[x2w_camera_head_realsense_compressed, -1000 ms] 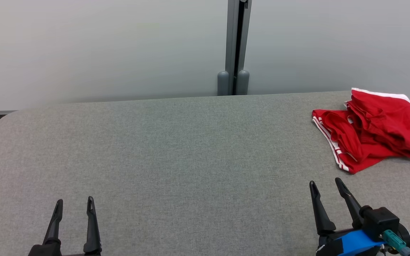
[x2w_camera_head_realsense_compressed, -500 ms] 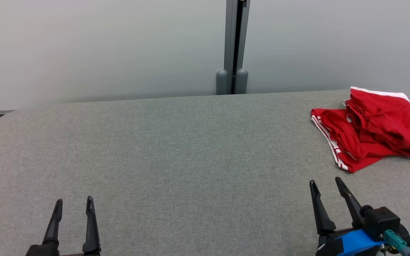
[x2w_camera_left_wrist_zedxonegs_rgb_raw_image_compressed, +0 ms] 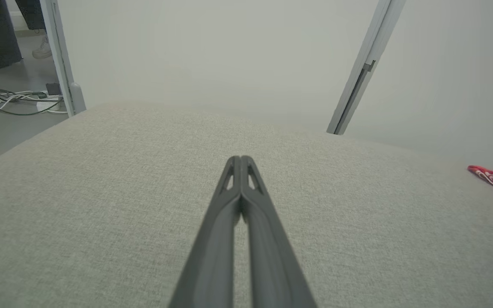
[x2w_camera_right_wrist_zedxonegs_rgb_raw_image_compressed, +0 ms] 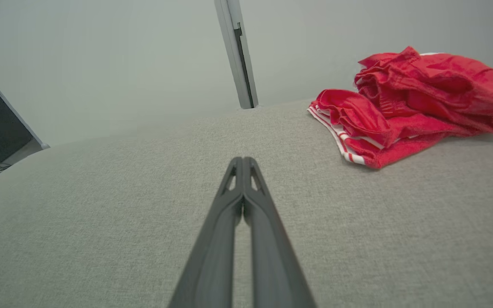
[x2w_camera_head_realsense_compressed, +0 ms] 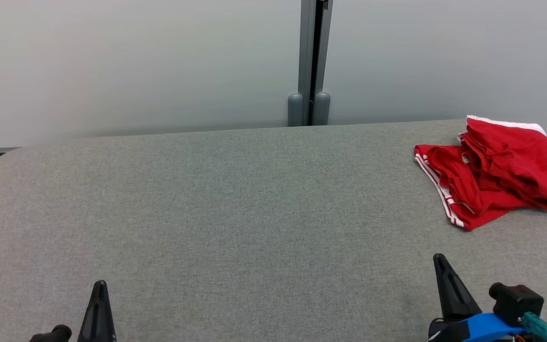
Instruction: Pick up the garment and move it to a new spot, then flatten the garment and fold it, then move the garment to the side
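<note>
my left gripper (x2w_camera_head_realsense_compressed: pixel 99 287) and right gripper (x2w_camera_head_realsense_compressed: pixel 440 260): fingers pressed together, holding nothing. garment (x2w_camera_head_realsense_compressed: pixel 492 171) bunched at far right corner of table (x2w_camera_head_realsense_compressed: pixel 254 213). risk: reaching in with fingers closed could shove it off the edge.

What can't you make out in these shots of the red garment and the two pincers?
Garment, head view: it lies crumpled, and its own folds hide its shape and type.
Garment, left wrist view: cut off by the right edge, with a striped corner showing.
Left pincer and right pincer, head view: lower parts cut off by the bottom edge.
</note>
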{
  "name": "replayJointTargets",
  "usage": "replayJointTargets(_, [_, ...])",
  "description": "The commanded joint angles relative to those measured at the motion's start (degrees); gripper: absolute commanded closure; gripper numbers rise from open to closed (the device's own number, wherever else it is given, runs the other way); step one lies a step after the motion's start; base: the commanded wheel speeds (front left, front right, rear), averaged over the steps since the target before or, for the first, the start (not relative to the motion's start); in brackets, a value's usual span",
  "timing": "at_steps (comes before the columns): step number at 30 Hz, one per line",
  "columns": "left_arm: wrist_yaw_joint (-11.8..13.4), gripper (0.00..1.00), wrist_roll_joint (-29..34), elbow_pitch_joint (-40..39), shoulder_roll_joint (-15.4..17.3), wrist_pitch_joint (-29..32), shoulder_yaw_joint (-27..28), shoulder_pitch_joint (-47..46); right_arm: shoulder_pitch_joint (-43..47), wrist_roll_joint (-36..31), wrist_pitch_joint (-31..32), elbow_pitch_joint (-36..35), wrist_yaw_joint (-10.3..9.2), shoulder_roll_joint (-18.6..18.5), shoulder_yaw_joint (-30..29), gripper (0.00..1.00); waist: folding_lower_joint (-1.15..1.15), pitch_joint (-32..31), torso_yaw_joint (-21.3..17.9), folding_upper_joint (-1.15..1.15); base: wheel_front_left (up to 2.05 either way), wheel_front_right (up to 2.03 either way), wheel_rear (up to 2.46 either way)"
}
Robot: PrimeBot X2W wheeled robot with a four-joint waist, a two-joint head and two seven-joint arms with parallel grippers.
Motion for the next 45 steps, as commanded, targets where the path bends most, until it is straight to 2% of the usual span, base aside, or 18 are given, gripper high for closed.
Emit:
replayJointTargets(1, [-0.2,1.0,-2.9,-0.7,0.3,0.5,0.3,-1.9,-1.2,3.0,0.6,-1.1,0.0,-0.1,-0.5,1.0,0.0,0.0,0.0,-0.01,0.0,0.0,0.0])
replayJointTargets(7, [-0.3,1.0,-10.7,-0.6,0.3,2.1,0.3,-3.0,-1.6,10.4,2.4,-1.5,0.0,-0.1,-1.2,1.0,0.0,0.0,0.0,-0.01,0.0,0.0,0.0])
replayJointTargets(21, [-0.6,1.0,-24.3,0.0,0.4,5.3,0.5,-5.3,-2.5,23.6,5.7,-2.2,0.0,-0.1,-2.5,1.0,0.0,0.1,0.0,-0.01,0.0,0.0,0.0])
replayJointTargets(45, [-1.0,1.0,-42.6,1.0,0.5,9.7,0.8,-8.5,-3.6,41.3,10.2,-3.0,0.0,-0.1,-4.3,1.0,0.0,0.1,0.1,-0.01,0.0,0.0,0.0])
